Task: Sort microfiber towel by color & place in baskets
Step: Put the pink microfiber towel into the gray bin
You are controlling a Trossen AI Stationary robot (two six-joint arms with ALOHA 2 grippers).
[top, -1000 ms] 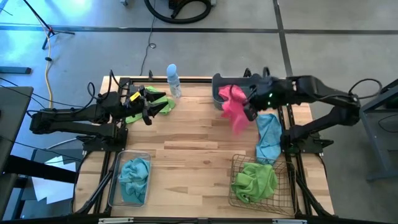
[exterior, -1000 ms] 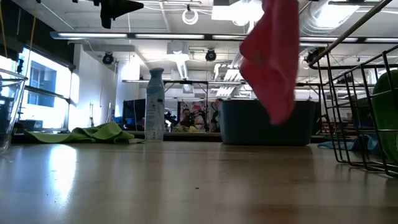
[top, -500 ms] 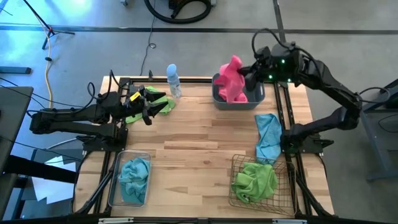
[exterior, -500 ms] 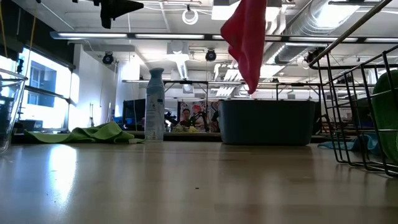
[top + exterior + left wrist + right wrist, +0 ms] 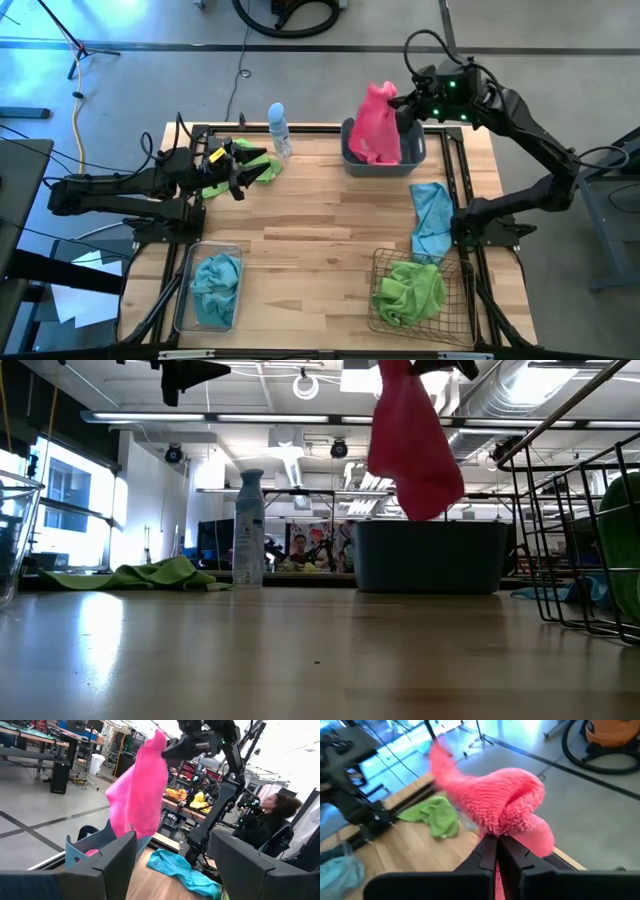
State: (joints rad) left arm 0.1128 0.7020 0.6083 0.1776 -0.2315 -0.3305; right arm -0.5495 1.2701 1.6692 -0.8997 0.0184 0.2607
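Above grey-blue tub [image 5: 415, 155], pink towel [image 5: 378, 125] hangs from right hand [image 5: 408, 104].

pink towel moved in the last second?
Yes. The right gripper carried the pink towel from over the bare table toward the far edge; it now hangs over the grey-blue tub.

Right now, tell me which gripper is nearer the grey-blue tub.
Right. The right gripper hangs over the grey-blue tub, shut on the pink towel. The left gripper sits across the table, over the green towel.
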